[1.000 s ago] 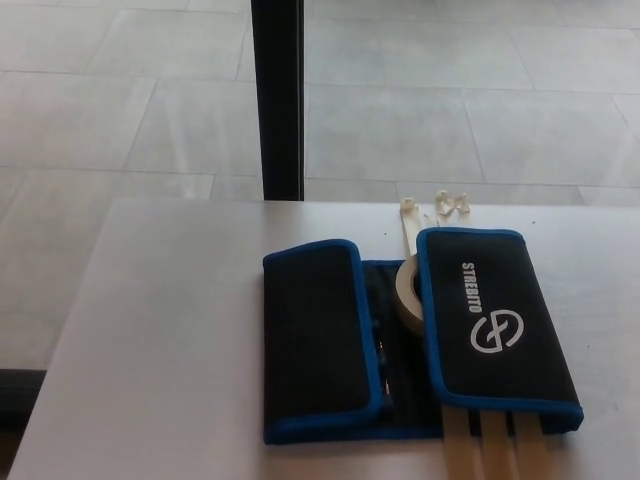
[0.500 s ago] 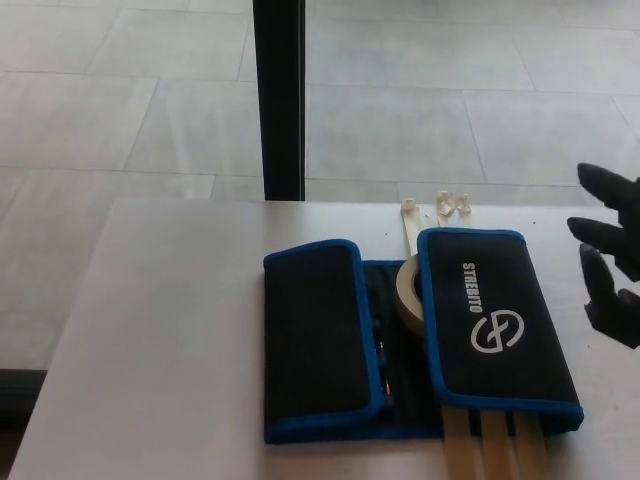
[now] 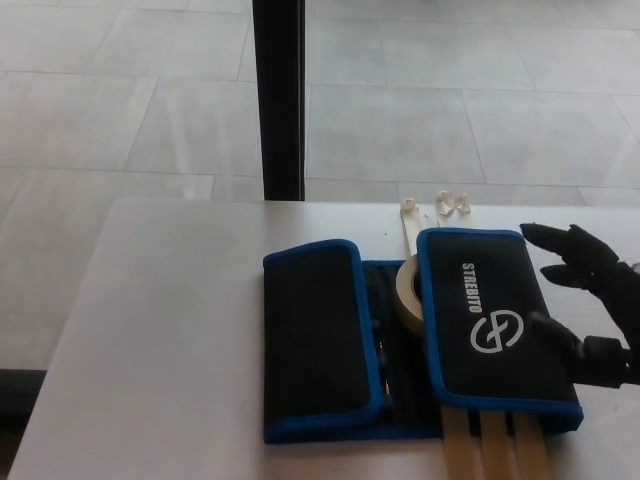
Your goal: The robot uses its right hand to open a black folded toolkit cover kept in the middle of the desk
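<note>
Right robot hand [image 3: 585,305] hovers at three o'clock, fingers spread apart, just beside the black blue-trimmed fabric toolkit cover [image 3: 415,335], both flaps folded inward, mid-worktop [image 3: 170,340], a tape roll [image 3: 408,290] peeking out.

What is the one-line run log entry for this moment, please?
right hand: open, at right edge of toolkit cover | left hand: not in view | both flaps folded | tape roll between flaps
</note>
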